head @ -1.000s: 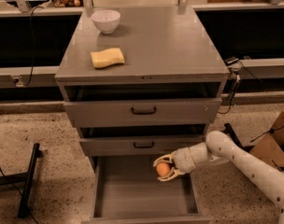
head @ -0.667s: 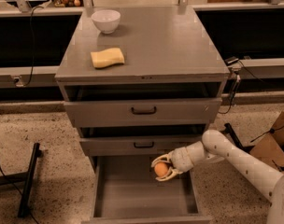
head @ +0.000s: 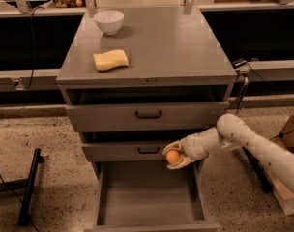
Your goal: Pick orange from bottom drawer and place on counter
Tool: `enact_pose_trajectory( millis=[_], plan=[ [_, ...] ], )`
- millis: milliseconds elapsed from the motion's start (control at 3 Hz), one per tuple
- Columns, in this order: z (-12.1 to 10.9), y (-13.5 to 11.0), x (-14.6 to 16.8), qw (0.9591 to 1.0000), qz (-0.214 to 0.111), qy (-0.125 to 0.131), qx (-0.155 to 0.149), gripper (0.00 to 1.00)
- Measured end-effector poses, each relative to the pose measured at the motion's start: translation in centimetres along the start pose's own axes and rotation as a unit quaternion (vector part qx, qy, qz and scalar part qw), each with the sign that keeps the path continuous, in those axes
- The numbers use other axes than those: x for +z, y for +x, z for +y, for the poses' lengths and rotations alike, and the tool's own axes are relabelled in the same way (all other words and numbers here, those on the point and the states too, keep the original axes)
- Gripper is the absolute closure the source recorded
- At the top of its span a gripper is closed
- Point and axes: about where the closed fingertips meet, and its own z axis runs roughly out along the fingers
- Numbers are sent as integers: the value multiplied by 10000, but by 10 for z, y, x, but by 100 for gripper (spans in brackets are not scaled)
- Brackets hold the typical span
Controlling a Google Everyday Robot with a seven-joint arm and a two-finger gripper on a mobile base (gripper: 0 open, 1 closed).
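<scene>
The orange (head: 172, 156) is a small round fruit held between the fingers of my gripper (head: 174, 154), which is shut on it. The gripper hangs above the rear right part of the open bottom drawer (head: 147, 197), just in front of the middle drawer's face. The white arm reaches in from the lower right. The bottom drawer's flat grey floor shows nothing else inside. The counter (head: 171, 47) is the flat grey top of the cabinet, well above the gripper.
A white bowl (head: 109, 21) stands at the counter's back left and a yellow sponge (head: 110, 60) lies in front of it. Two shallower drawers with black handles (head: 148, 114) are slightly open. A black stand (head: 28, 187) lies on the floor at left. A cardboard box (head: 289, 178) sits at right.
The gripper with the orange has lifted slightly and shifted a little right, staying over the open bottom drawer.
</scene>
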Motion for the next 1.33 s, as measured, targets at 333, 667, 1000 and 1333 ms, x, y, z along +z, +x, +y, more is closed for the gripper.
enact_pose_trajectory(
  millis=[333,667,1000,1333],
  plan=[
    [-33,-25,-40,9991,380,197,30,100],
    [-61,-47,-67,9987,456,229,-20,100],
    [-88,-74,-93,9994,41,236,-250,100],
    [-88,-75,-92,9994,42,230,-244,100]
  ],
)
